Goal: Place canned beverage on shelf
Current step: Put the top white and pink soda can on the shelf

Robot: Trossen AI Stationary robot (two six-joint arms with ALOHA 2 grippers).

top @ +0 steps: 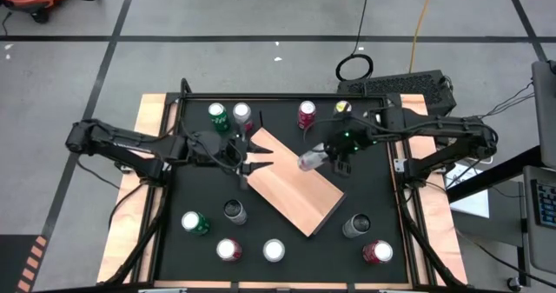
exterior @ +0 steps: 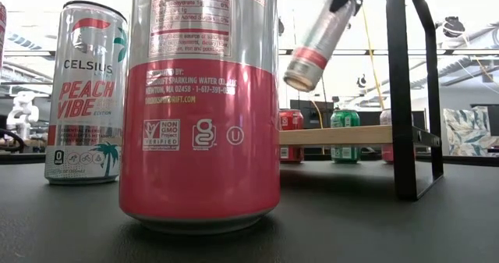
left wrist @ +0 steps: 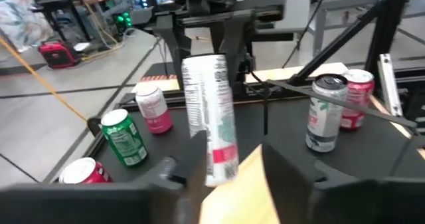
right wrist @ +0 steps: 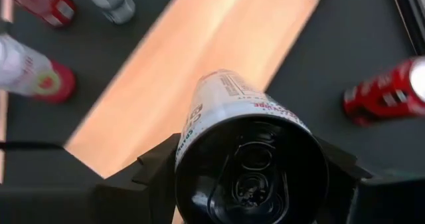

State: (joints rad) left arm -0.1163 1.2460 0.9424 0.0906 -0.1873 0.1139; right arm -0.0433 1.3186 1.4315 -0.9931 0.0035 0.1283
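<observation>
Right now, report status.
Right gripper shut on can, tilted above shelf. Left gripper open at shelf's edge. Shelf top bare.

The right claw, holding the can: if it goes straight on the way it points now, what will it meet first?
Probably the shelf. The right claw points down at the board with its can hanging tilted above it, so the can's base should touch first. Depth is uncertain.

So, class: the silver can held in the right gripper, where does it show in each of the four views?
High view: held can centre, over the shelf.
Low view: upper right, tilted, above the shelf board.
Left wrist view: centre, upright.
Right wrist view: lower centre, top end toward camera.
Shared landmark: the shelf.
</observation>
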